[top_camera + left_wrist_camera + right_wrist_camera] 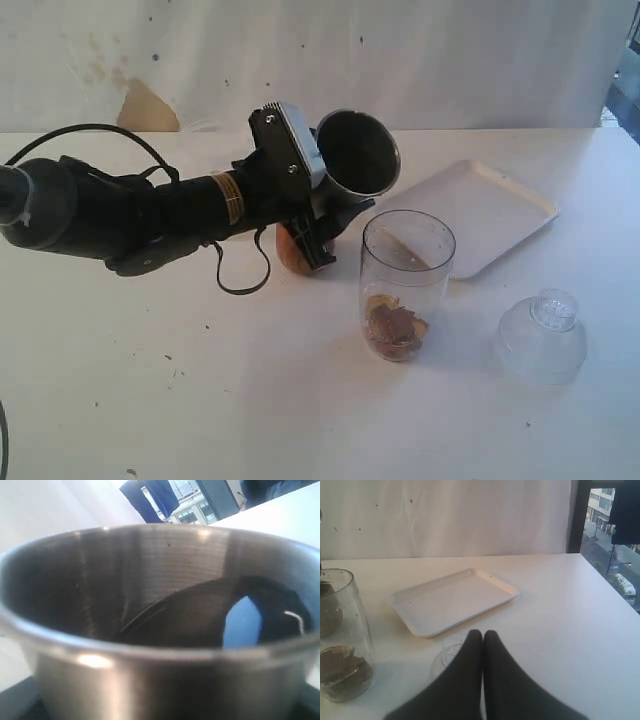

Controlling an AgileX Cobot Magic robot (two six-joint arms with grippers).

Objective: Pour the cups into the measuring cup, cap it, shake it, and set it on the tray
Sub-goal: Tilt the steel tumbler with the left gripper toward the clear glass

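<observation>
My left gripper [335, 205] is shut on the stainless-steel tumbler [357, 152], held tilted in the air up and left of the measuring cup [406, 285], its mouth facing the camera. The tumbler [150, 630] fills the left wrist view and holds dark liquid. The clear measuring cup [342, 635] stands upright with brown pieces at its bottom. The brown wooden cup [291, 250] sits on the table, mostly hidden behind the gripper. The white tray [480, 213] lies behind the measuring cup, nothing on it. My right gripper [483, 635] is shut and empty above the table, out of the exterior view.
A clear domed plastic lid lies to the right of the measuring cup; the same lid [451, 652] sits just under my right fingers. The white table [200, 400] runs back to a pale wall. A black cable loops below the left arm.
</observation>
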